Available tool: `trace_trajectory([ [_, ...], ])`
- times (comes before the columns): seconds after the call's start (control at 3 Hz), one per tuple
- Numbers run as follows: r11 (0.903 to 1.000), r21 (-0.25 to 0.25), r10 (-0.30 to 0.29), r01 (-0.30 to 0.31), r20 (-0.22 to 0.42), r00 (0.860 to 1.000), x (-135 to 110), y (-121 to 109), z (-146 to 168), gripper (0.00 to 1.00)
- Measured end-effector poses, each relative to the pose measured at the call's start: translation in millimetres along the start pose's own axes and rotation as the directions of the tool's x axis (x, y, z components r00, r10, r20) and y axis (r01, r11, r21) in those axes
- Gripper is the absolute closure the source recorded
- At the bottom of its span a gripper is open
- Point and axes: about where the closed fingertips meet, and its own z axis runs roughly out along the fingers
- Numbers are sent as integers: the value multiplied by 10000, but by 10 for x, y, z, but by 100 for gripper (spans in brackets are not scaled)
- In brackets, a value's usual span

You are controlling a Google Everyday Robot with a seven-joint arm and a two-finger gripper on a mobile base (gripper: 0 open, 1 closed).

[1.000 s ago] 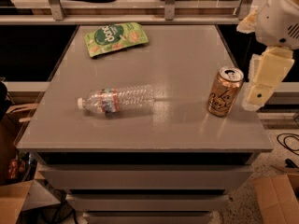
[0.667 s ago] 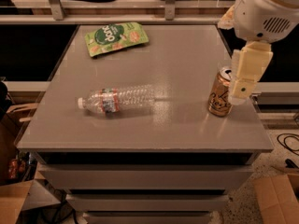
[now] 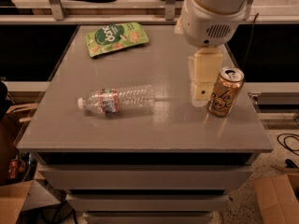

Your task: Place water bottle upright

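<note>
**One bottle on its side, one reach to line up**

We start with the grey worktop (image 3: 154,125), which carries three things set well apart. The arm's white wrist housing hangs above the right side. Below it the gripper (image 3: 204,80) hovers over the right half of the top, just beside the gold can (image 3: 225,91). It is spread fully open.

The water bottle (image 3: 119,99) lies flat, left of the middle and nearer the front edge than the back. Its length runs roughly along the front edge. A green snack pouch (image 3: 116,38) lies towards the back-left corner, and the can stands upright near the right edge. The bottle's white cap (image 3: 81,102) points at the left edge.

We judge the step in hand to be the reach. To do it well, we travel left and lift clear of the can first. Then we come down over the ribbed body between the label band and the base, closing across the bottle's width from front to back. The round body may roll if nudged, and the thin plastic likely gives, so we centre before squeezing. That grip leaves room to swing the cap up.
</note>
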Motion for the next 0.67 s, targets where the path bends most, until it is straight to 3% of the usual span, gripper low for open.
trace_trajectory([
  [0.33,9969,-220,-760,758,-104,9971,-359,45,191,0],
  [0.67,9969,-219,-760,758,-104,9971,-360,45,190,0],
])
